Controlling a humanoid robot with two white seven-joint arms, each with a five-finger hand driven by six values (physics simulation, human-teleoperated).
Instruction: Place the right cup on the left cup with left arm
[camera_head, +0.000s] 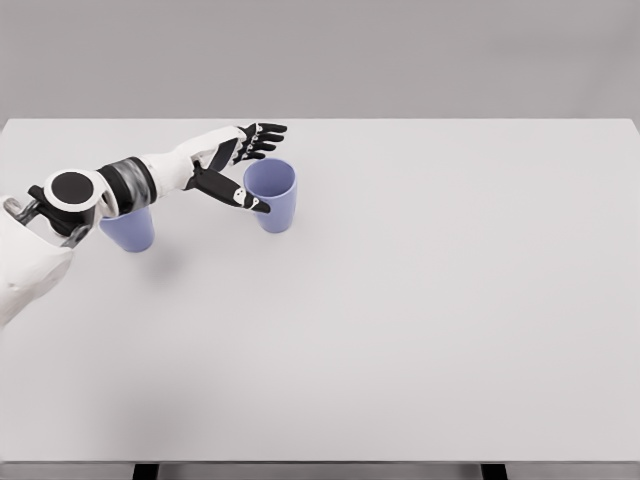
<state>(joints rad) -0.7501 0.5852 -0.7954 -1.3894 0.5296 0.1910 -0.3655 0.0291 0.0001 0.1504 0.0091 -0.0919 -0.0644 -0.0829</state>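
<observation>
no readable text, labels, brands or numbers anywhere; both cups, the arm and the table are plain, unmarked surfaces

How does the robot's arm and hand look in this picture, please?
The left arm has white shells with a grey-and-black banded section and a round black disc ringed in white near the elbow. The left hand has a white back and black jointed fingers with small white marks at the thumb tip.
</observation>
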